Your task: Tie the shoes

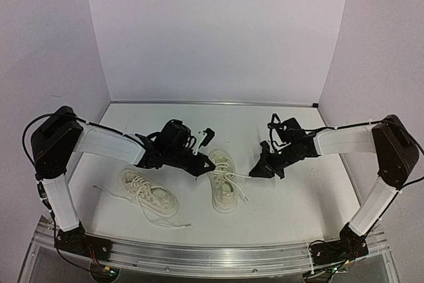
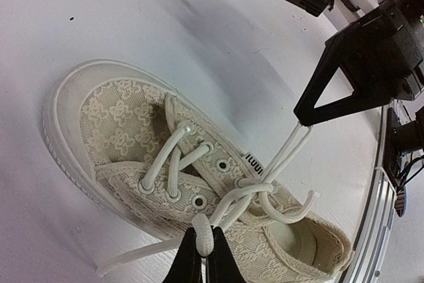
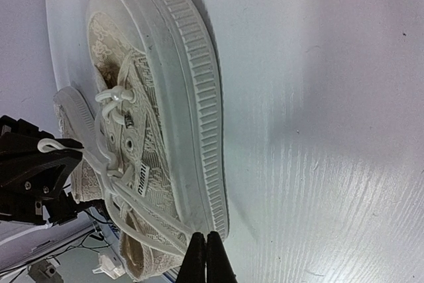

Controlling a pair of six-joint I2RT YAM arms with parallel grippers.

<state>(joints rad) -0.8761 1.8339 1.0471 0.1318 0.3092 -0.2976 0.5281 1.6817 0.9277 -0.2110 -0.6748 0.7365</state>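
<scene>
Two cream-white sneakers lie on the white table. The right shoe (image 1: 222, 182) lies between my grippers, toe pointing away; it fills the left wrist view (image 2: 126, 130) and shows sole-side in the right wrist view (image 3: 192, 84). Its laces are crossed in a knot (image 2: 255, 187) over the tongue. My left gripper (image 1: 211, 166) is shut on a lace loop (image 2: 202, 230) at the shoe's left side. My right gripper (image 1: 254, 173) is shut on the other doubled lace strand (image 2: 291, 147), pulled taut to the right. The right gripper's fingertips (image 3: 197, 256) are pressed together.
The other shoe (image 1: 150, 193) lies at the near left, its loose laces (image 1: 109, 192) trailing over the table. Pale walls enclose the back and sides. An aluminium rail (image 1: 212, 254) runs along the near edge between the arm bases.
</scene>
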